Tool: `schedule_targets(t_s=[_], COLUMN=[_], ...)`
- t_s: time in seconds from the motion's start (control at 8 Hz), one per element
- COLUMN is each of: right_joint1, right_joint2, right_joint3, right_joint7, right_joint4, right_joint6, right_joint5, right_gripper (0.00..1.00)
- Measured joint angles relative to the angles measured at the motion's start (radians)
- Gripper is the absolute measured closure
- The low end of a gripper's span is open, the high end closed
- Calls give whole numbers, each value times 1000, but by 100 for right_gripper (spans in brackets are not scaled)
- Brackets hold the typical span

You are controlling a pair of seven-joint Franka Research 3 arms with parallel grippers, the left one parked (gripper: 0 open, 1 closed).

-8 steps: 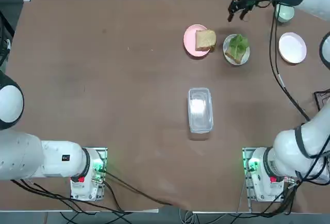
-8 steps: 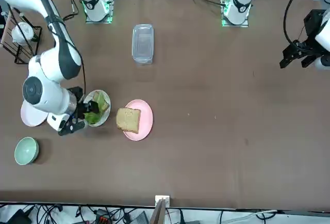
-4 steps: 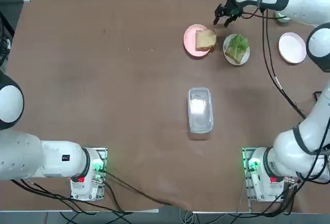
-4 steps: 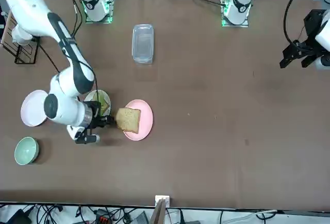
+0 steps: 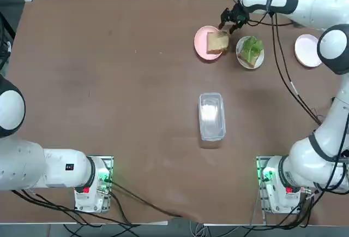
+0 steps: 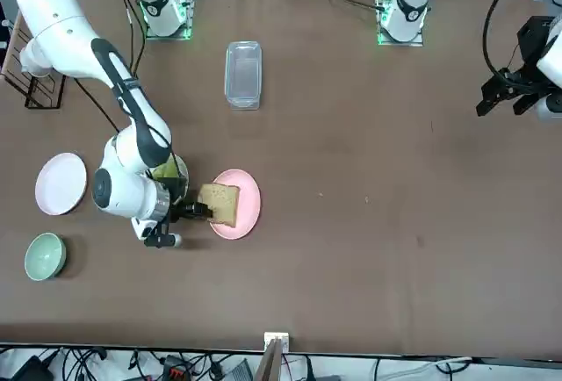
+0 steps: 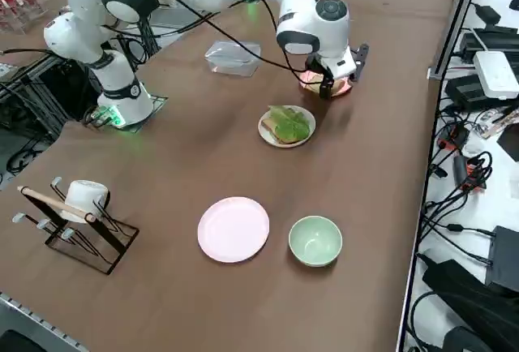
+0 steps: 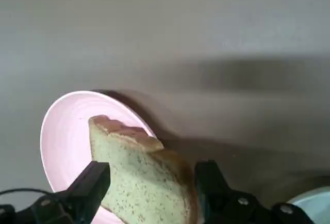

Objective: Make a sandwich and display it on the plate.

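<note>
Overhead, front opposite, raised right, wrist close-up

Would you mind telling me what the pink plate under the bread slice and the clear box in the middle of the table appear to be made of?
The pink plate looks like smooth plastic or glazed ceramic: even colour, soft sheen; which one is unclear. The clear box looks like thin transparent plastic: the table shows through, with pale glare on top. The bread slice is speckled, porous crumb with a brown crust.
</note>
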Motion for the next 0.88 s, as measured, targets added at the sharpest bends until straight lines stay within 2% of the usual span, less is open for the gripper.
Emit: schedule_targets(t_s=[0.62, 0.75, 0.88], right_joint1=[0, 0, 0], right_joint2=[23, 23, 23], right_joint3=[0, 0, 0], right_joint7=[0, 0, 0], right_joint4=[-21, -22, -23], right_joint6=[-2, -2, -2], right_joint5=[5, 5, 5], right_gripper=[5, 8, 18])
